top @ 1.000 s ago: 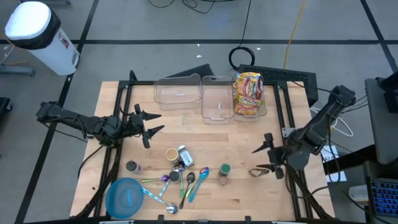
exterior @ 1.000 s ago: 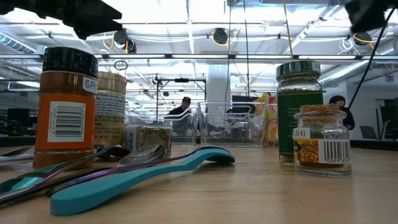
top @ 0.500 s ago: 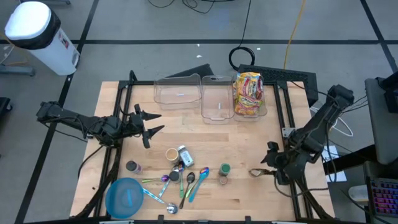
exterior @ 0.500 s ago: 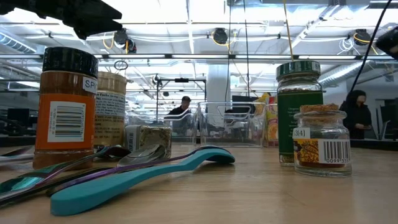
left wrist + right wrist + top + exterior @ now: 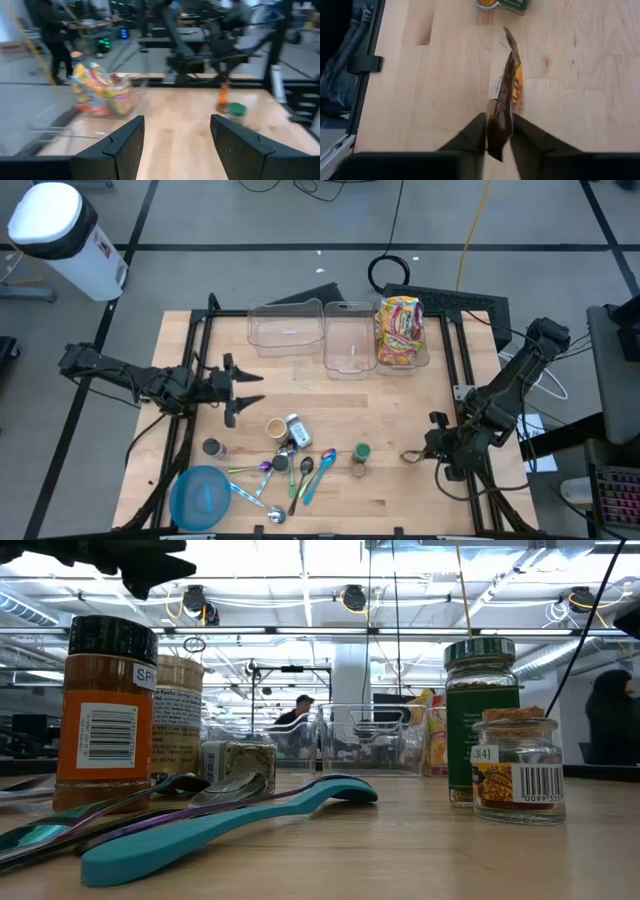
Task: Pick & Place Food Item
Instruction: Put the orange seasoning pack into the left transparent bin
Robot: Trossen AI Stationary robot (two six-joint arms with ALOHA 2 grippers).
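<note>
Nearest to us, our right pincer (image 5: 498,131) is clenched on the lower edge of a thin brown and yellow food packet (image 5: 506,95), its two dark fingers (image 5: 470,135) pinching the film from both sides. From above, the packet (image 5: 412,456) lies on the table (image 5: 400,400) near its right front corner, with the right pincer (image 5: 433,452) low over it. We judge the packet light, limp and rather slippery: it stands on edge only because it is pinched, so it will likely droop or swing once lifted. A hold on the sealed edge, where the film is doubled and flat, seems the safest; squeezing the filled middle could crush what is inside.

Just beyond it stands a green-lidded jar (image 5: 361,452), then a scatter of spoons (image 5: 305,473) and a blue bowl (image 5: 201,498) toward the left front.

Farther across, our left pincer (image 5: 243,386) waits above the table's left side, fingers spread and holding nothing.

At the far edge sit three clear bins (image 5: 348,340); the right one already holds a colourful snack bag (image 5: 399,330).
</note>
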